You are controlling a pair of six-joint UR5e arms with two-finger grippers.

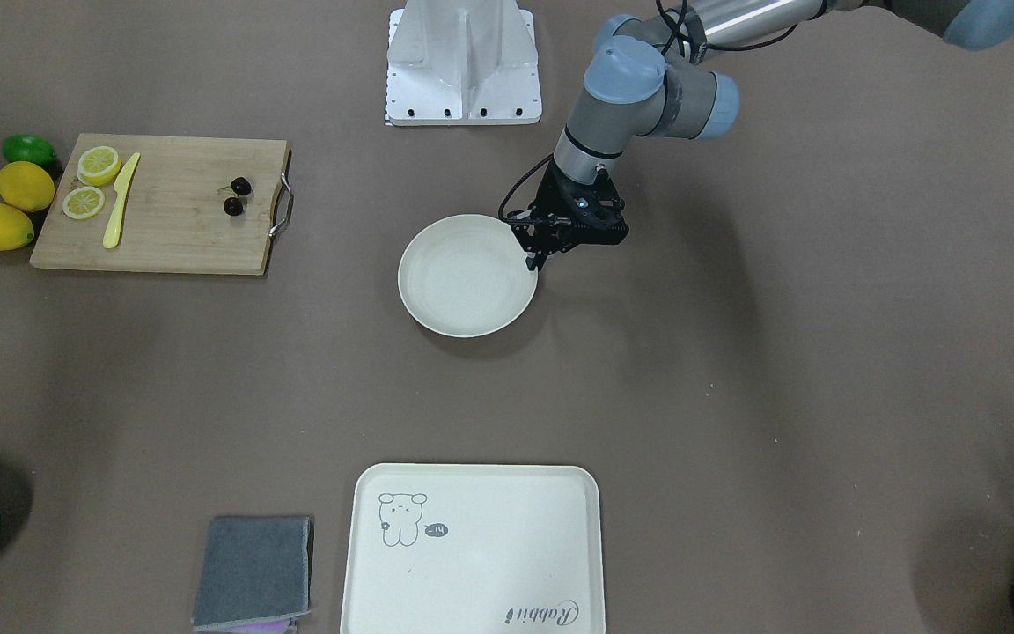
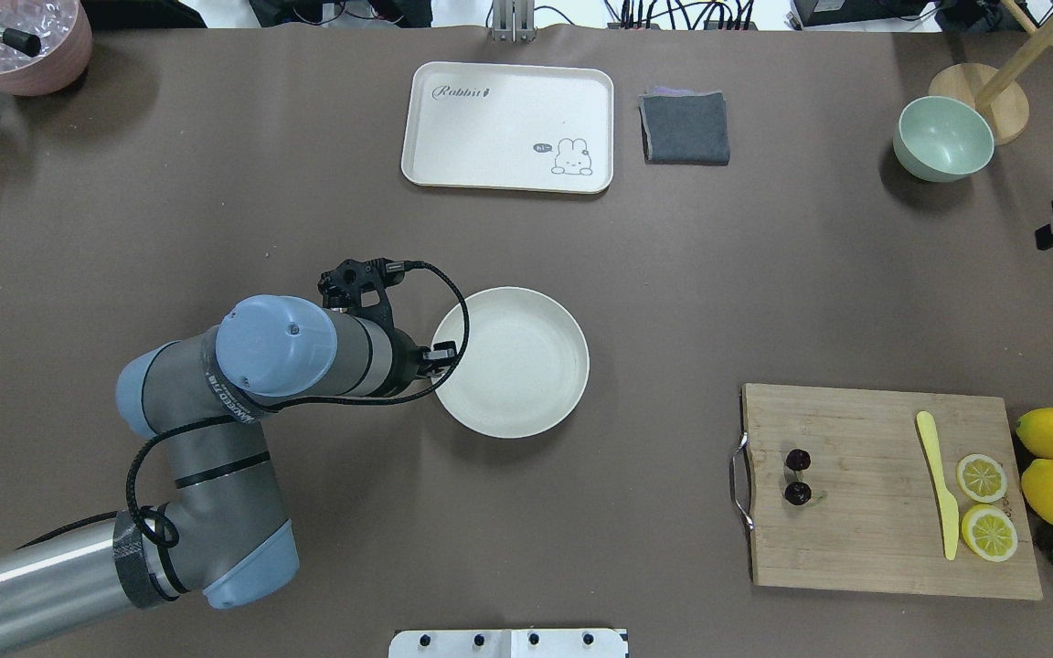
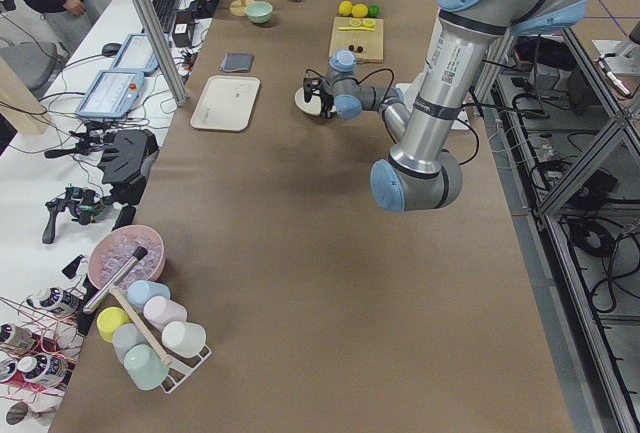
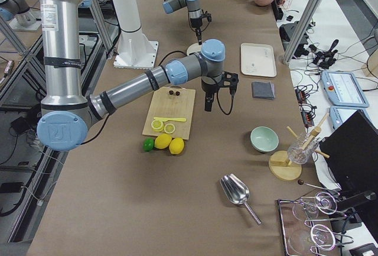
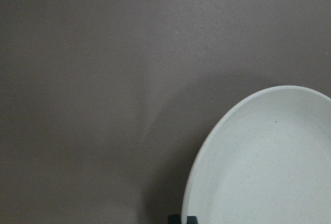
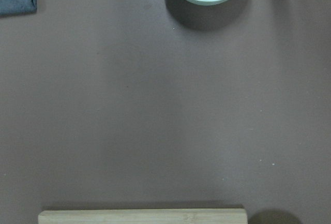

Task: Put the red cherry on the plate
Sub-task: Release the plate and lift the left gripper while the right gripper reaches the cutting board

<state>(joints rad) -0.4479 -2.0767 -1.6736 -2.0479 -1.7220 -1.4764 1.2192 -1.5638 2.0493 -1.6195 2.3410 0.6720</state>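
The red cherry (image 1: 237,195) (image 2: 798,477), a pair of tiny dark fruits, lies on the wooden cutting board (image 1: 164,220) near its metal handle. The round cream plate (image 1: 467,275) (image 2: 513,361) sits mid-table, well apart from the board. My left gripper (image 1: 535,257) (image 5: 183,219) is at the plate's rim on the robot's left, its narrow fingers pinched on that rim. My right gripper (image 4: 207,107) hangs high above the table beyond the board; it is open. Its wrist view shows the board's edge (image 6: 139,216), bare table, the green bowl and a corner of the grey cloth.
On the board lie a yellow knife (image 1: 120,201) and two lemon slices (image 1: 91,183); two lemons (image 1: 12,204) and a lime (image 1: 29,150) sit beside it. A rabbit tray (image 1: 472,550), a grey cloth (image 1: 252,572) and a pale green bowl (image 2: 942,137) stand along the far side.
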